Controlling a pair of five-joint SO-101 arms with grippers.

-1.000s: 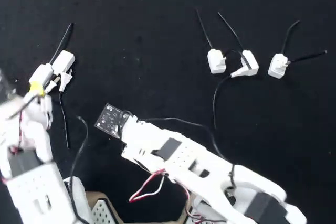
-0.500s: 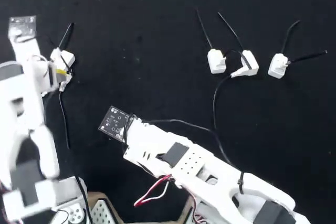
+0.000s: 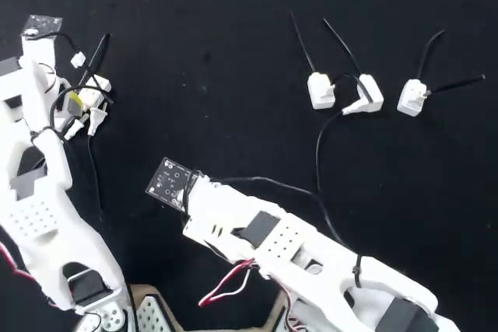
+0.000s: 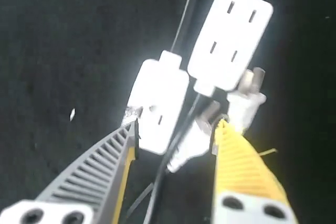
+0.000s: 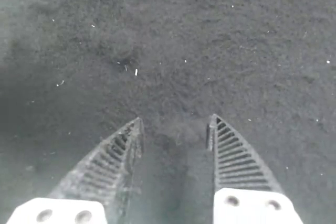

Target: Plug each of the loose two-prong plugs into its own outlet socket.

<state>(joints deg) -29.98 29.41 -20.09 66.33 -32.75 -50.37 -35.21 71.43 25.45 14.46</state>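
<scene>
At the table's left, two white outlet blocks (image 4: pixel 231 38) (image 4: pixel 157 103) lie side by side. One loose two-prong plug (image 4: pixel 247 100) rests against the first block. My left gripper (image 4: pixel 176 127) hovers open just over them. A second white plug (image 4: pixel 191 142) and its black cord lie between the fingers, close to the yellow one (image 4: pixel 236 156). From above, that gripper (image 3: pixel 82 106) sits over the same cluster (image 3: pixel 97 85). My right gripper (image 5: pixel 176 120) is open over bare black cloth, near the table's middle front.
Three more white outlet blocks (image 3: pixel 320 89) (image 3: pixel 369 92) (image 3: pixel 411 97) sit at the back right, with black cords trailing away. A plug (image 3: pixel 354 107) is at the middle block, its cord curving toward the front. The right arm (image 3: pixel 264 235) lies across the front centre.
The left arm has swung down and forward along the left edge, bringing its gripper over the outlet cluster, which shifted a little. The right arm has hardly moved.
</scene>
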